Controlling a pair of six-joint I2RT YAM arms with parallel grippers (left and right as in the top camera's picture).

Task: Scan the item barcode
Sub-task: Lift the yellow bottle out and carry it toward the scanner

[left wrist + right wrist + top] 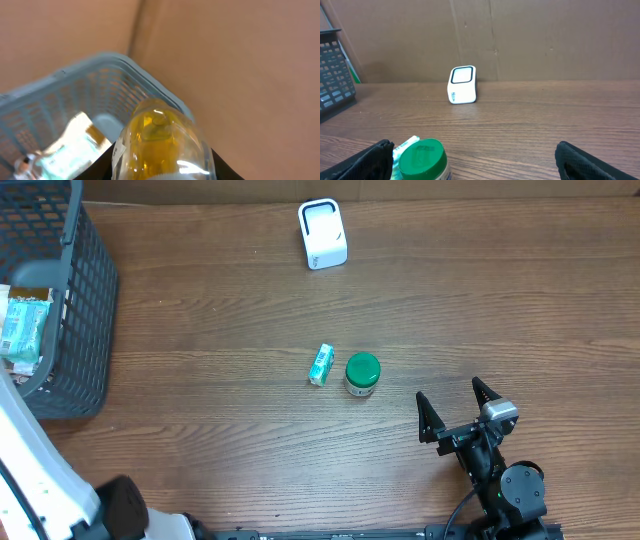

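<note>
The left pincer (160, 169) gripped a yellow-liquid bottle (159, 134) above the basket (75, 85). The right pincer (448, 391) stood fully open over the tabletop (200, 330), near the green-lidded jar (362, 373); the white scanner (322, 234) sat well apart.

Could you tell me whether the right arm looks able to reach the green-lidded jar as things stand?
Probably yes: the right hand stands open near the green-lidded jar, with only bare table between them.

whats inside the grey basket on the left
A teal-and-white packet lies in the basket. The left wrist view shows a clear bottle of yellow liquid in front of it; that is held in the left pincer, not inside. The rest of the floor is hidden.
</note>
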